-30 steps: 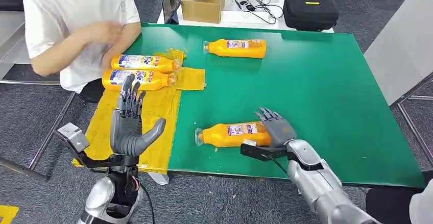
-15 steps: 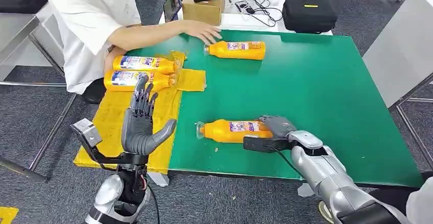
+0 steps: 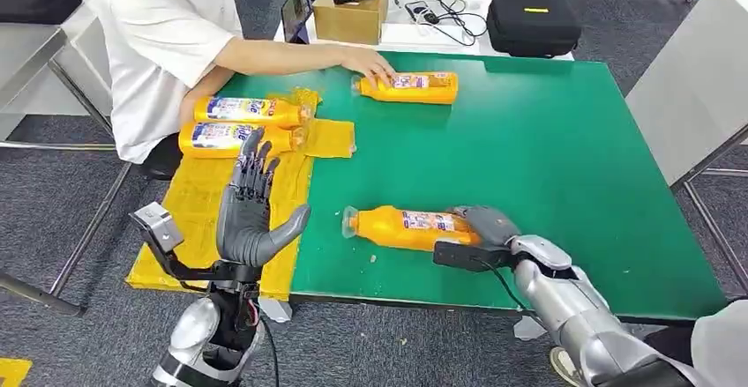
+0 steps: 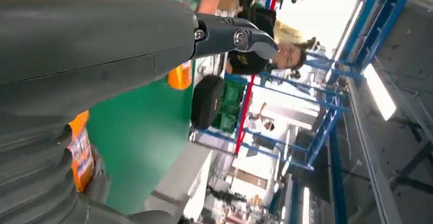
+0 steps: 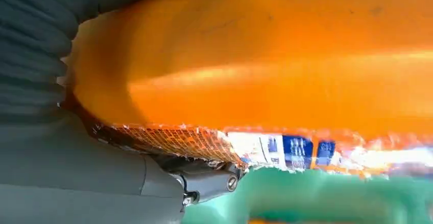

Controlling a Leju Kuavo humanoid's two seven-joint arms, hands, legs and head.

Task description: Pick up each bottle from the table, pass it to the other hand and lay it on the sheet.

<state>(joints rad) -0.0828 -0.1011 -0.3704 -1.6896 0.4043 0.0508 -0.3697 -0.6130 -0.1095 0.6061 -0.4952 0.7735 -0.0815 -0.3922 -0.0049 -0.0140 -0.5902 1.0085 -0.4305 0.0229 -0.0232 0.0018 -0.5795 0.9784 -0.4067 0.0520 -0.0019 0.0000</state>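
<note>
Gripping the near bottle (image 3: 407, 227), the right hand (image 3: 481, 226) is wrapping its fingers over the base end near the table's (image 3: 564, 158) front edge; the wrist camera is showing orange plastic (image 5: 255, 60) pressed against the palm. Wide green surface is lying open to the right and beyond it. The left hand (image 3: 250, 215) is standing upright over the yellow sheet (image 3: 198, 219) at the table's left edge, fingers apart, holding nothing. Two bottles (image 3: 249, 108) are lying side by side at the sheet's far end. A person's hand (image 3: 370, 63) is resting on the cap end of the far bottle (image 3: 415, 86) by the back edge.
</note>
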